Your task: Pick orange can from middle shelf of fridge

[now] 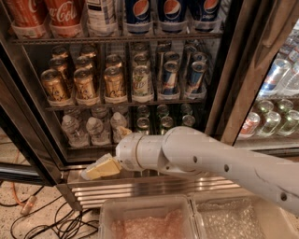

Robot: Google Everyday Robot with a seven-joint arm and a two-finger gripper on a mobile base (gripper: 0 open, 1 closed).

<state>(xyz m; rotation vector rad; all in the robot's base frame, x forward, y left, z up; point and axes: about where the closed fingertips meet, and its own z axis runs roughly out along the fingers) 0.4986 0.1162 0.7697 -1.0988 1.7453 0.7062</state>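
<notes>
The fridge [232, 74] stands open in front of me. Its middle shelf [126, 103] is a dark wire rack. At its left, golden-orange cans stand in three rows, with front cans to the left [55, 86], in the middle [85, 84] and to the right [114, 83]. A pale can [142, 84] and blue-and-silver cans [169, 77] stand to their right. My gripper [100, 168] points left, low in front of the ribbed steel base [140, 186], well below the middle shelf and holding nothing. My white arm [210, 161] reaches in from the right.
Cola cans [60, 14] and blue cans [170, 11] fill the top rack. Water bottles [98, 128] and green cans [163, 123] fill the bottom rack. Two clear bins [149, 219] lie below. Cables [37, 219] trail on the floor. A second cooler [280, 93] stands at the right.
</notes>
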